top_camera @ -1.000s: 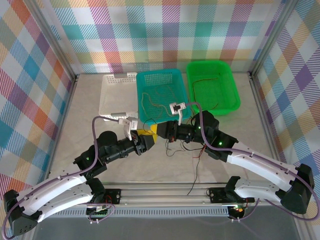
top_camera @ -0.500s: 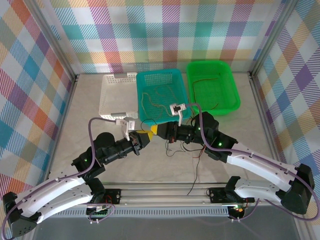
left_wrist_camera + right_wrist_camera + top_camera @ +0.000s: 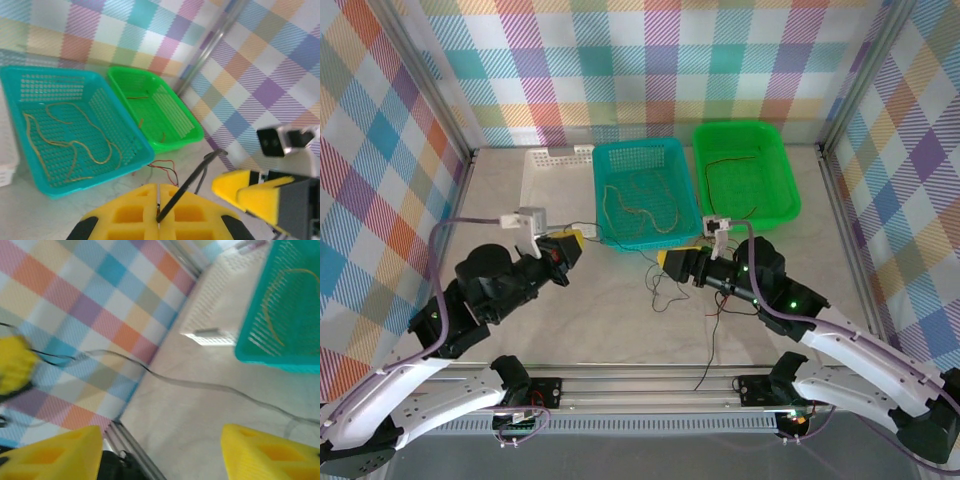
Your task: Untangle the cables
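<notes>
Left end effector (image 3: 158, 194), yellow pads pressed together, pinches one thin black cable (image 3: 189, 181) and holds it out to the left, likely to draw that strand taut and away from the loose knot of red and black cables (image 3: 665, 290) lying on the table near the teal basket (image 3: 636, 146); right end effector (image 3: 672, 262) hovers beside that knot with pads spread wide, gripping nothing, seemingly placed to take another strand. Sorted strands lie apart: a yellowish cable (image 3: 638, 208) in the teal basket, a reddish cable (image 3: 725, 160) in the green basket (image 3: 740, 127).

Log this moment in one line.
left gripper: shut on black cable | right gripper: open, holding nothing | loose cables: tangled on table
</notes>
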### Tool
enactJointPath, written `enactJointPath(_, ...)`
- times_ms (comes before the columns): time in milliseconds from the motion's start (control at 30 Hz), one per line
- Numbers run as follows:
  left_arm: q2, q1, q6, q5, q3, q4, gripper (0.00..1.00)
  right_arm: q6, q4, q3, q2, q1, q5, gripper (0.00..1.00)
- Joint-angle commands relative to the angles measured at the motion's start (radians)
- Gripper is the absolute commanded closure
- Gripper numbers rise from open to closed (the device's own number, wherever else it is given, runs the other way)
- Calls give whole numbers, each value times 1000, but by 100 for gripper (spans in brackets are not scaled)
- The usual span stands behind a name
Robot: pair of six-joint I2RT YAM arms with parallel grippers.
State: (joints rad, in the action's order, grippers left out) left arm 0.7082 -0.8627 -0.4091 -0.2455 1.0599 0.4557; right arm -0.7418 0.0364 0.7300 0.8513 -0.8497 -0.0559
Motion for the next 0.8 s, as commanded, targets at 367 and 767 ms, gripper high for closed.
enactJointPath(367, 91, 19, 83, -78, 361, 281, 100, 101, -15, -106, 284, 8, 201, 23)
enactJointPath(767, 114, 18, 158, -159, 555, 380, 100, 133, -142, -176, 422, 8, 214, 45)
